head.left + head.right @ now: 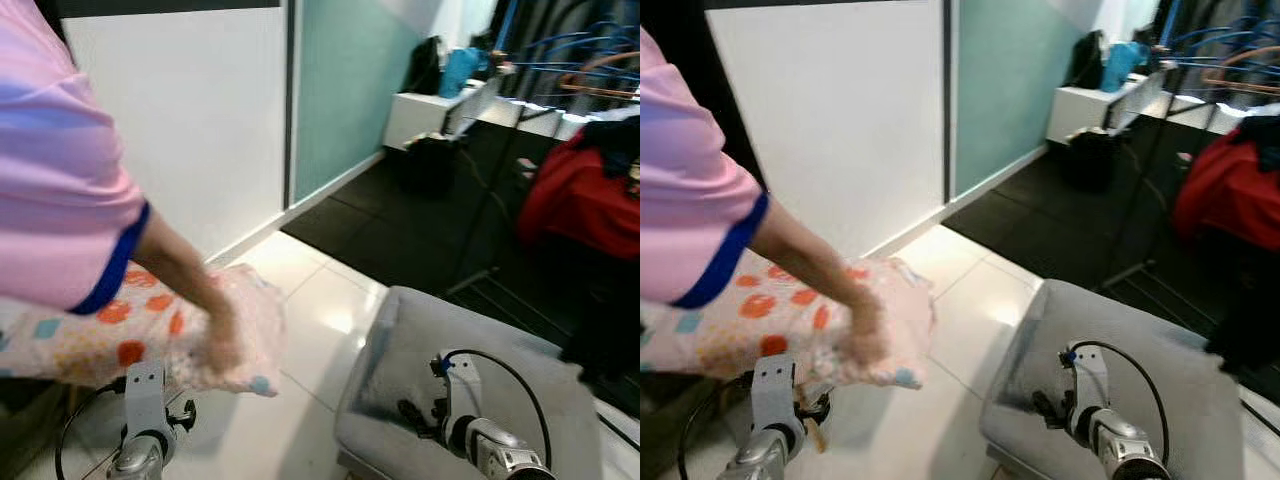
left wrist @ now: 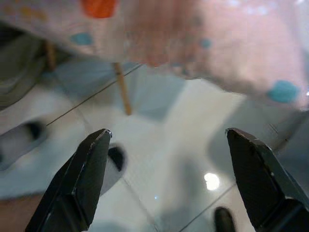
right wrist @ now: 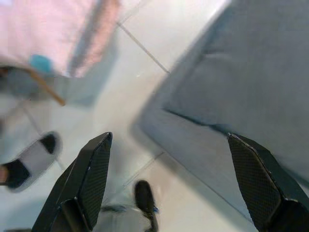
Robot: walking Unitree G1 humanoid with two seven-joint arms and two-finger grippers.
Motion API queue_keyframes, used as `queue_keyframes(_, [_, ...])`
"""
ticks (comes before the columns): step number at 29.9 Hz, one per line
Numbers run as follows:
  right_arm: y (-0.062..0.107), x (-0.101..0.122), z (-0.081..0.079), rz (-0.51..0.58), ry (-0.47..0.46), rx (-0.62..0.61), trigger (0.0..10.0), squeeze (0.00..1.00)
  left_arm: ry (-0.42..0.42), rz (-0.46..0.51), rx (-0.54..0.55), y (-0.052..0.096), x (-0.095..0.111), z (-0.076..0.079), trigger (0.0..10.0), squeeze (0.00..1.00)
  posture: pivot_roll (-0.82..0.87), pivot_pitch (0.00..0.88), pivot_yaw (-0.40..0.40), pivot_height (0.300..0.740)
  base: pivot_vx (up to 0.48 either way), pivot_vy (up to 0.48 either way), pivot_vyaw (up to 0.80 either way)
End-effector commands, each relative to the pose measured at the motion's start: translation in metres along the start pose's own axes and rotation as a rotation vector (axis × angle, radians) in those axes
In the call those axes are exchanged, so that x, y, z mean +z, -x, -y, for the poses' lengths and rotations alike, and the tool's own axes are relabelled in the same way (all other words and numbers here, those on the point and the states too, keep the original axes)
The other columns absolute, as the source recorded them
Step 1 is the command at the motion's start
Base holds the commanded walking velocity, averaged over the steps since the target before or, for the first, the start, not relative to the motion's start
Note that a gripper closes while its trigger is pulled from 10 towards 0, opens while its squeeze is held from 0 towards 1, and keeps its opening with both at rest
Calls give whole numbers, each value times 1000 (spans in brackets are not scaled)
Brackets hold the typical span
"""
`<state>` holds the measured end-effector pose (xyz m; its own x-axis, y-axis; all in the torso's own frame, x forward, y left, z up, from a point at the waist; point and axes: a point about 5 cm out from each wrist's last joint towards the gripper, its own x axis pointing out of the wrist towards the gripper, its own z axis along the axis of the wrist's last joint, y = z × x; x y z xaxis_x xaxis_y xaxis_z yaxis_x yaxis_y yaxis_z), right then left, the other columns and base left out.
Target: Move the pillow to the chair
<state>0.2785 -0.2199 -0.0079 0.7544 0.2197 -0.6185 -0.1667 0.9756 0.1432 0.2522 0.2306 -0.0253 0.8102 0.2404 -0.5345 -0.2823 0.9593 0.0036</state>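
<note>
Pillow [image 1: 130, 335] lying on the chair at the robot's left, pale with orange and blue patches, a person's hand [image 1: 222, 345] pressed on its near corner. Already on the chair [image 1: 520, 385], and in neither gripper. Grey ottoman low at the right, apart from the pillow with a strip of white tiled floor [image 1: 310, 330] between. So the task done by the look of it: pillow already set down on the chair.

Left gripper [image 2: 169, 179] raised just under the pillow, fingers spread wide, nothing between them, fabric hanging close above the tips in the left wrist view. Left arm [image 1: 145, 420] upright below the pillow's lower edge, near it, touching or not hard to tell through the blur. A thin wooden leg [image 2: 122, 87] visible beneath the pillow.

Right gripper [image 3: 174, 183] spread wide too, empty, hovering over the ottoman's front edge, grey cushion on one side of it and tile on the other. Right arm [image 1: 480, 430] low over the ottoman, black cable looping off the wrist.

Person's pink sleeve [image 1: 60, 180] with blue trim filling the upper left, arm reaching down to the pillow. Shoes [image 3: 29, 159] on the tile below.
</note>
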Motion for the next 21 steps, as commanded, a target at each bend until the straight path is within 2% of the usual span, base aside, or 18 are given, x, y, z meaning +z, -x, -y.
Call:
queue_keyframes(1, [2, -6, 3, -36, 5, -9, 10000, 0, -12, 1, -8, 0, -1, 3, 10000, 0, -168, 0, -32, 725, 0, 0, -756])
queue_keyframes(13, [5, -6, 10, -35, -42, -55, 10000, 0, -43, -30, -14, 2, -10, -4, 10000, 0, -172, 0, -31, 725, 0, 0, -748])
queue_keyframes(19, [6, -4, 15, -21, -99, -82, 10000, 0, -56, -21, -24, 3, -10, -4, 10000, 0, -165, 10, -37, 725, 0, 0, -731])
queue_keyframes(21, [6, 0, 17, 3, -156, -95, 10000, 0, -53, -6, -33, 4, -9, -3, 10000, 0, -163, 13, -34, 725, 0, 0, -725])
